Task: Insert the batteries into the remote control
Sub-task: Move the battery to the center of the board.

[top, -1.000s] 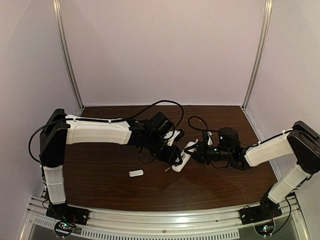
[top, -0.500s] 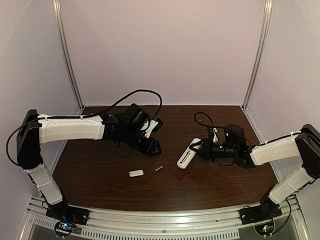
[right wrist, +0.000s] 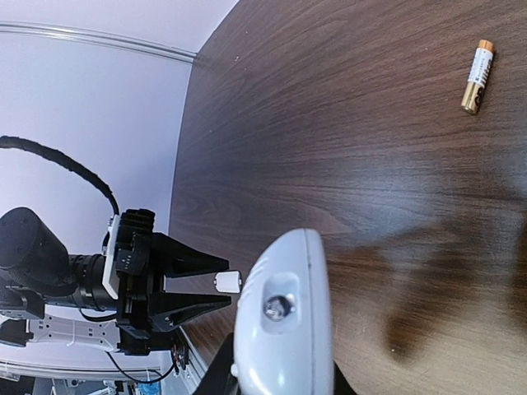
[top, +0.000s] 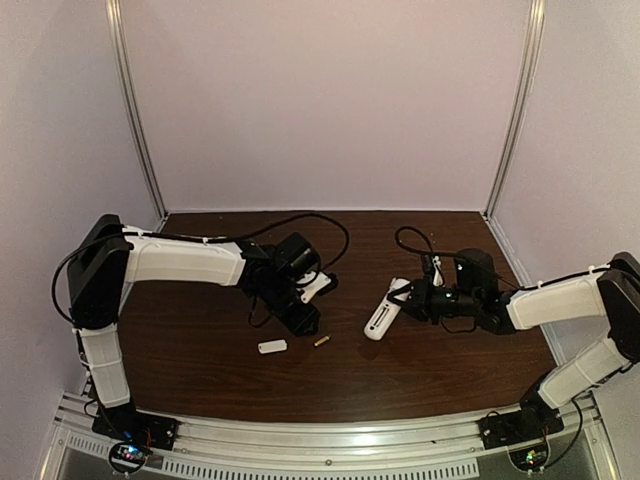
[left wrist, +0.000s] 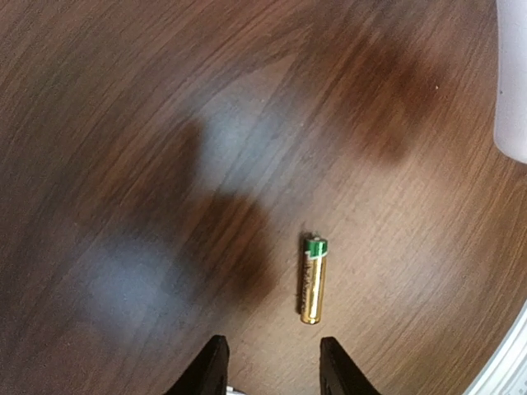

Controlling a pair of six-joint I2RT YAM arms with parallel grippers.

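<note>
Left gripper (left wrist: 273,354), jaws apart, hovers by a gold battery (left wrist: 312,280) on the wooden table (left wrist: 123,123); right gripper (top: 406,298) clamps the white remote control (top: 382,312)

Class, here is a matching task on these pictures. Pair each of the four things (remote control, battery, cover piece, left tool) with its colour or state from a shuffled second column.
Column A
1. remote control
2. battery
3. cover piece
4. left tool

Column B
a. open, holding nothing
b. gold with a green end
c. gripped by the right tool
d. small, flat and white, lying loose on the table

Pairs: 1-c, 2-b, 3-d, 4-a
</note>
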